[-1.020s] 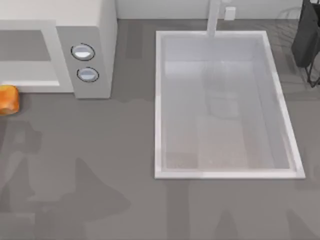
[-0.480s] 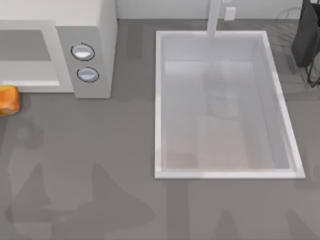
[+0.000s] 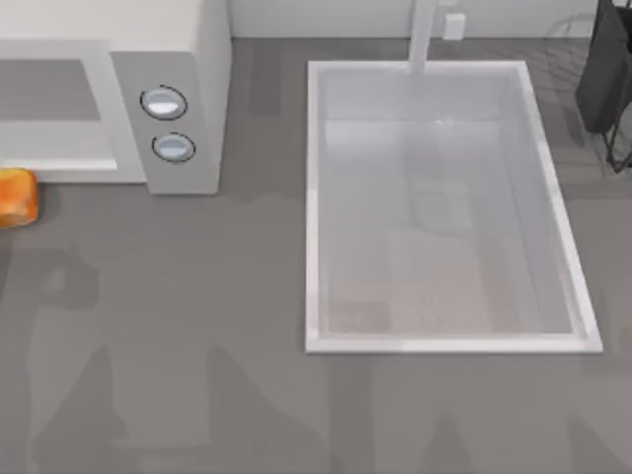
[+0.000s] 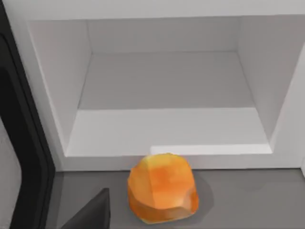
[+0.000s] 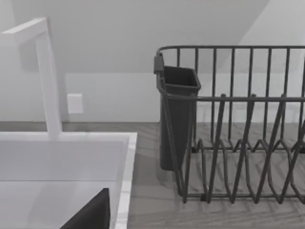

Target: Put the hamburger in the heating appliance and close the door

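Note:
The hamburger [image 3: 15, 197], an orange rounded bun, lies on the grey counter at the far left, just in front of the heating appliance [image 3: 202, 59], a white microwave with two round knobs [image 3: 164, 103]. The left wrist view looks straight into the appliance's white cavity [image 4: 162, 90], with the hamburger [image 4: 163, 187] on the counter just outside its sill. The door stands swung open, its dark inner edge [image 4: 21, 143] beside the cavity. A dark piece of my left gripper [image 4: 90, 214] sits close to the hamburger, apart from it. A dark piece of my right gripper [image 5: 90, 214] shows near the sink's right edge.
A large white sink [image 3: 314, 197] with a white faucet [image 3: 423, 35] takes up the middle and right of the counter. A dark wire dish rack [image 5: 238, 143] with a cutlery cup [image 5: 177, 119] stands at the back right. Open grey counter lies along the front.
The arm shadows on the counter have slid toward the front edge. The hamburger and the microwave have stayed put.

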